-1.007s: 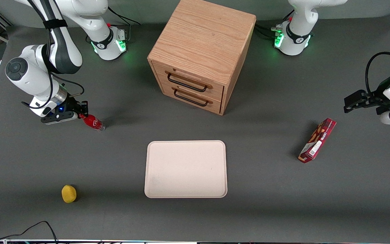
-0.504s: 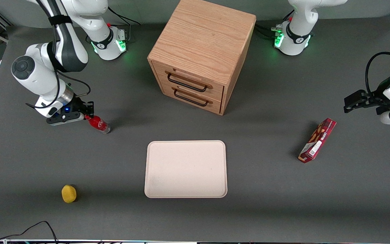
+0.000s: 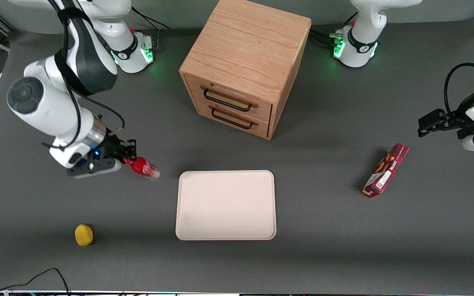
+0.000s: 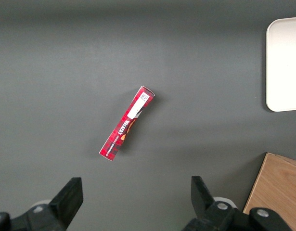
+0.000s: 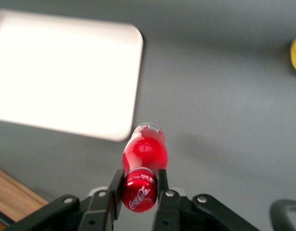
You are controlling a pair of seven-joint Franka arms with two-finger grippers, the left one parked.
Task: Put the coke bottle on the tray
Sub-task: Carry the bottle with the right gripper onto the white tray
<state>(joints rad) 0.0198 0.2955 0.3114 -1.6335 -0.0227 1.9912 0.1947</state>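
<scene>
My gripper [image 3: 129,159] is shut on the cap end of the small red coke bottle [image 3: 145,168] and holds it tilted above the table, just off the tray's corner toward the working arm's end. In the right wrist view the fingers [image 5: 116,185] clamp the red cap of the coke bottle [image 5: 144,154], its clear base pointing away from the camera. The cream tray [image 3: 226,204] lies flat on the table in front of the drawer cabinet, nearer the front camera; it also shows in the right wrist view [image 5: 66,74] and lies bare.
A wooden two-drawer cabinet [image 3: 243,65] stands farther from the front camera than the tray. A yellow lemon-like object [image 3: 83,234] lies near the table's front toward the working arm's end. A red snack box [image 3: 386,170] lies toward the parked arm's end.
My gripper has carried the coke bottle up off the table and toward the tray and the front camera. The tray, box and yellow object have not moved.
</scene>
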